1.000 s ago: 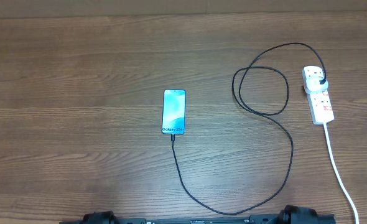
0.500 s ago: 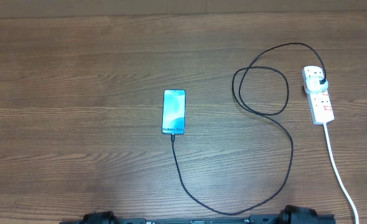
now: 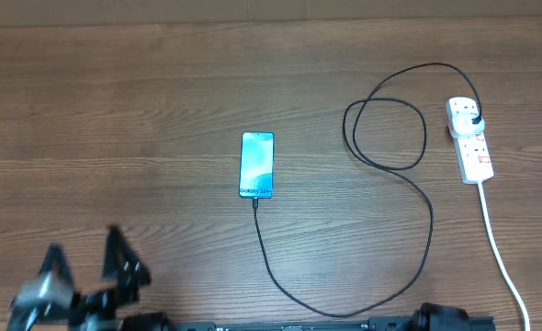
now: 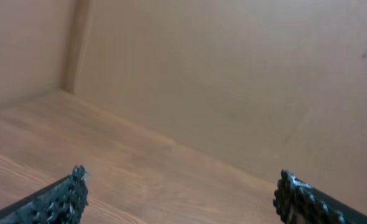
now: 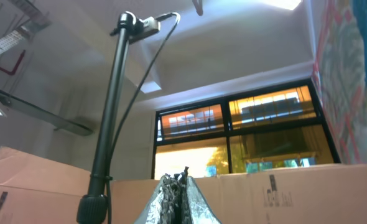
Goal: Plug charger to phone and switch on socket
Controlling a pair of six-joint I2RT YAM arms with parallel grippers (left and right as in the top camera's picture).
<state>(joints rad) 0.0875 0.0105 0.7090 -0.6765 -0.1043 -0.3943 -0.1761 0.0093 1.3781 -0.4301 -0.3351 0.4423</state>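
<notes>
Charger [image 3: 433, 216] ran from phone [image 3: 257, 165] to socket [image 3: 471, 142] on the tabletop [image 3: 115, 110]. Left hand [image 3: 85, 262] gaped open; right hand [image 5: 177, 180] was closed, empty.

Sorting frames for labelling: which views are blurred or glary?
Overhead: sharp, evenly lit over the phone and charger; only the left gripper is blurred. Left wrist: soft throughout, no glare. Right wrist: pointing up, ceiling light blown out, right gripper dim below.

Wooden table [image 3: 115, 110], phone [image 3: 257, 165] mid-table, looping charger [image 3: 432, 216]; socket [image 3: 470, 140] near right edge, white cord [image 3: 502, 253]
</notes>
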